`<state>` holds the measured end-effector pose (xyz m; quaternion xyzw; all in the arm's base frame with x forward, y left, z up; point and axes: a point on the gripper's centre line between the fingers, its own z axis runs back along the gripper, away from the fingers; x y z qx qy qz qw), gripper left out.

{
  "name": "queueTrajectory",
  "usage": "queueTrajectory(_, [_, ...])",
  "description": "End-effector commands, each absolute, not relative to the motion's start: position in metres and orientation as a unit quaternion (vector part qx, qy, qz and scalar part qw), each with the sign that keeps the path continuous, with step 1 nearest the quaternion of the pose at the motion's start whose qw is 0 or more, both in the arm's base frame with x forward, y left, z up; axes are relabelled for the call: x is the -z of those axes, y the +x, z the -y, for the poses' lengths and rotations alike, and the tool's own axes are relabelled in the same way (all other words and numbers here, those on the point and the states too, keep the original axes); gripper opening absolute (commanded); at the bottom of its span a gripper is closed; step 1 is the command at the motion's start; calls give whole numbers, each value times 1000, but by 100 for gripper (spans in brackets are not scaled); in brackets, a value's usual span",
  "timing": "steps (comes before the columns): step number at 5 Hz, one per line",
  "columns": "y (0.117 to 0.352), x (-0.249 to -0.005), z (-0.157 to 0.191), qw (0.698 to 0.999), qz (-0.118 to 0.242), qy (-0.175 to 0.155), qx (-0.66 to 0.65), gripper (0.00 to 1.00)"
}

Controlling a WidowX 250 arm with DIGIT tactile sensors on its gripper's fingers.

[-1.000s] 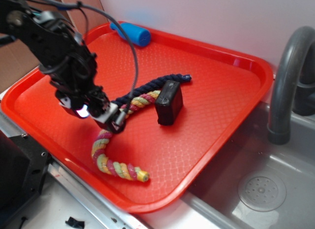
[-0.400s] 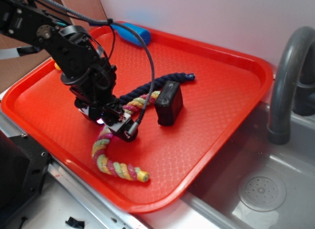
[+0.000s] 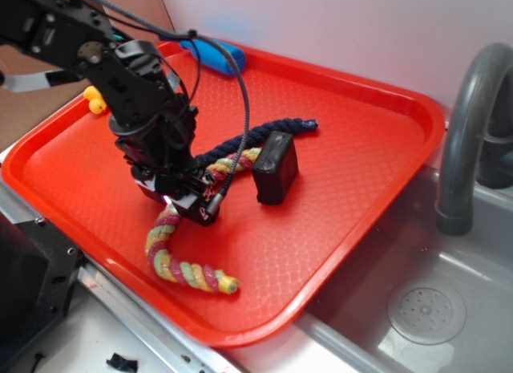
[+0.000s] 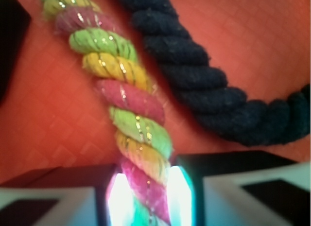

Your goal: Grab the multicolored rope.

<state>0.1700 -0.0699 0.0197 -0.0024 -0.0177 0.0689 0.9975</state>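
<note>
Clearly the gripper (image 3: 186,204) is low over the red tray (image 3: 353,196), its jaws set astride the middle of the multicolored rope (image 4: 131,109), because the wrist view shows the pink, yellow and green twist running between the two lit pads (image 4: 179,194); whether they already press on it I cannot tell. Just beside it curves the navy rope (image 4: 204,75), left outside the jaws so only the right one gets taken, while the black block (image 3: 275,166) sits at the ropes' far end.
</note>
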Motion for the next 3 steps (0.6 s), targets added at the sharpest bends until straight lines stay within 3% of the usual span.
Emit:
queueTrajectory(1, [187,-100,77,999,5,-18,-49,0])
queueTrajectory(2, [192,-150,65,997,12,-82,-3,0])
queueTrajectory(3, [188,-195,51,995,44,-88,-16,0])
